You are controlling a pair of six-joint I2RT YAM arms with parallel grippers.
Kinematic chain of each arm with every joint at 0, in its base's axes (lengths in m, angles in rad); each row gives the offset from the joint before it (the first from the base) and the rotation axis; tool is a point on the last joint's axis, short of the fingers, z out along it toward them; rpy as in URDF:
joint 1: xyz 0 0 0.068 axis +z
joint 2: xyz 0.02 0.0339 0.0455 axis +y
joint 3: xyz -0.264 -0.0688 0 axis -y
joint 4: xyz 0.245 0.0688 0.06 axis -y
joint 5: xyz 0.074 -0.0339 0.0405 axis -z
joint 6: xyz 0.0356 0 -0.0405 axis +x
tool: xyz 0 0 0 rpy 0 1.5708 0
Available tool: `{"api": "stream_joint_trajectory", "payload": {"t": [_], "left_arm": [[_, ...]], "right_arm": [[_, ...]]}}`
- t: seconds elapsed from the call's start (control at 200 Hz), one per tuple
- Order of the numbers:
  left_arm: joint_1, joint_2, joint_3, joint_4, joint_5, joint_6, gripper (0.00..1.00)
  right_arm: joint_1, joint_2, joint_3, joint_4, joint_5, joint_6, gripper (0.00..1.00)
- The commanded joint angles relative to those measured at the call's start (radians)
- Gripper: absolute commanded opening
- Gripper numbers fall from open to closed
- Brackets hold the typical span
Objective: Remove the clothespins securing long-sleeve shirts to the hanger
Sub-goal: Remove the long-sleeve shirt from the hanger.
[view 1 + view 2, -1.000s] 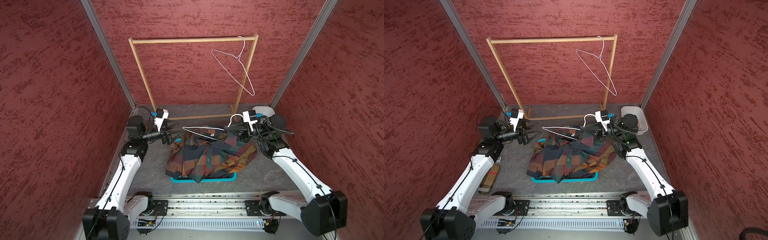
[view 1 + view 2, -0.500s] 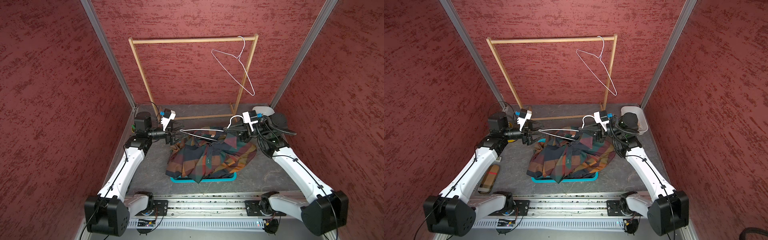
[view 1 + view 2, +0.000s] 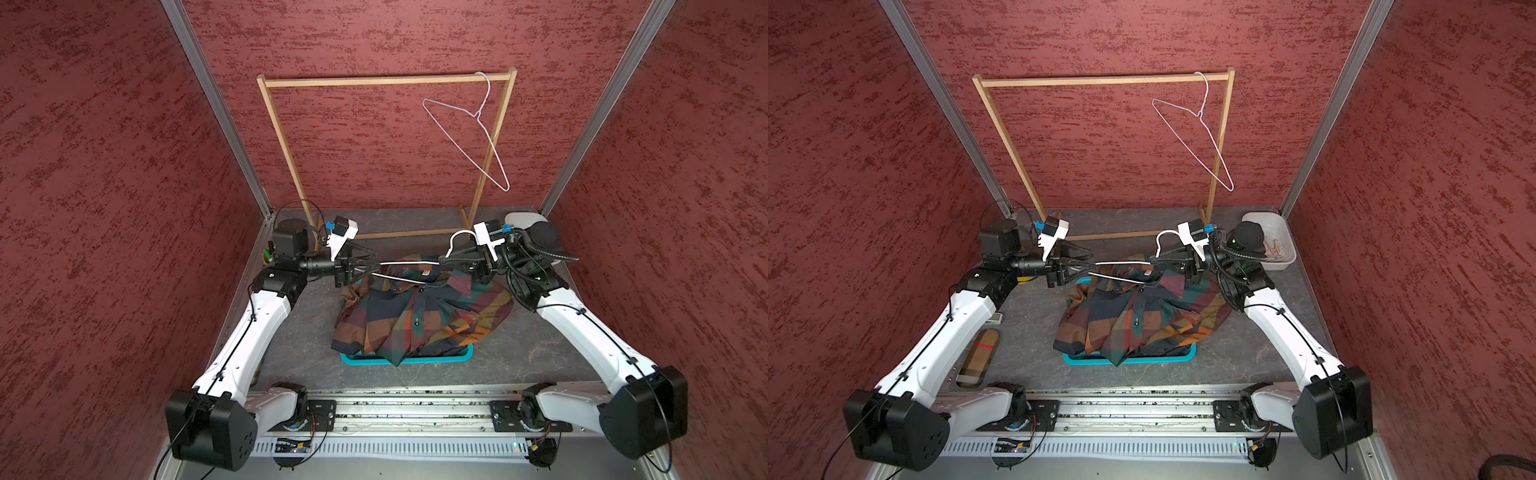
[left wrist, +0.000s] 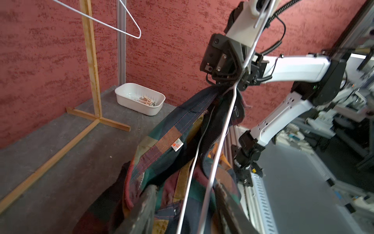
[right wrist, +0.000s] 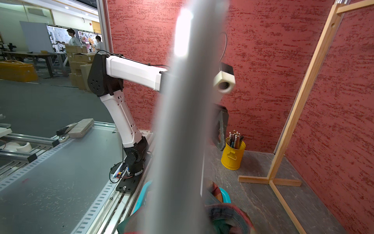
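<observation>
The white wire hanger (image 3: pixel 409 263) is held level above the plaid long-sleeve shirts (image 3: pixel 415 316), whose collar hangs from it. My right gripper (image 3: pixel 444 259) is shut on the hanger's neck, below the hook. My left gripper (image 3: pixel 376 266) is at the hanger's other end. In the left wrist view its jaws (image 4: pixel 185 186) stand apart astride the hanger's two wires (image 4: pixel 222 133), and one finger (image 4: pixel 222 194) touches a wire. No clothespins show on the shirts. Several clothespins (image 4: pixel 146 100) lie in a white tub (image 4: pixel 139 105). A blurred wire fills the right wrist view.
The shirts spill over a teal tray (image 3: pixel 415 359). A wooden rack (image 3: pixel 386 80) at the back carries a bare wire hanger (image 3: pixel 478 120). The white tub (image 3: pixel 1287 237) is at the back right. A yellow pencil can (image 5: pixel 232 156) stands at the back left, and a plaid case (image 3: pixel 978 361) lies beside the left arm.
My left arm has swung right to the hanger's free end and its jaws have narrowed around the wires. The right arm and the hanger have shifted slightly left.
</observation>
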Motion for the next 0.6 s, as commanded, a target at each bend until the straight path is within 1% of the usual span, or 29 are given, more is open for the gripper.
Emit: {"api": "stream_joint_trajectory", "payload": {"t": [0.0, 0.055, 0.11, 0.145, 0.336, 0.371, 0.511, 0.596], "left_arm": [[-0.007, 0.002, 0.012, -0.034, 0.023, 0.03, 0.39], [-0.013, 0.003, 0.017, -0.057, 0.024, 0.046, 0.4], [-0.019, 0.006, 0.021, -0.076, 0.024, 0.058, 0.5], [-0.02, 0.008, 0.024, -0.084, 0.022, 0.064, 0.54], [-0.023, 0.022, 0.028, -0.106, 0.01, 0.078, 0.54], [-0.025, 0.025, 0.029, -0.106, 0.01, 0.079, 0.51], [-0.027, 0.031, 0.038, -0.116, 0.017, 0.087, 0.25], [-0.027, 0.024, 0.041, -0.115, 0.019, 0.089, 0.03]], "right_arm": [[0.009, 0.0, 0.04, 0.031, 0.006, -0.005, 0.0], [0.009, 0.002, 0.04, 0.038, 0.007, -0.001, 0.0], [0.01, 0.005, 0.041, 0.047, 0.005, 0.006, 0.0], [0.01, 0.006, 0.042, 0.052, 0.005, 0.009, 0.0], [0.01, 0.002, 0.042, 0.064, 0.001, 0.019, 0.0], [0.012, 0.002, 0.042, 0.065, 0.001, 0.02, 0.0], [0.012, 0.0, 0.04, 0.066, 0.003, 0.022, 0.0], [0.013, 0.005, 0.041, 0.067, 0.003, 0.025, 0.0]]}}
